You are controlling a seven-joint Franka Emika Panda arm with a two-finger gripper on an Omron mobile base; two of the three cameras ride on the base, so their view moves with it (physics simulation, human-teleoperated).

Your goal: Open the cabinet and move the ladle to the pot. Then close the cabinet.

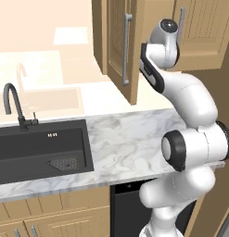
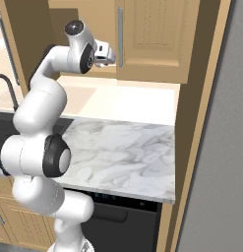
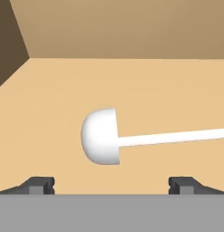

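Pincer point(image 3: 111, 183) stood with its jaws wide apart and empty, aimed into the cabinet point(image 1: 117, 44), whose left door hung open for access. Ahead on the shelf lay the white ladle point(image 3: 104, 136), bowl nearest, ready for grasping.

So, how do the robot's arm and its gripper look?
The arm is glossy white, made of rounded, bulging segments with dark grey to black bands and round caps at the joints. The gripper ends in two small dark grey, blocky fingertips. No cables are visible.
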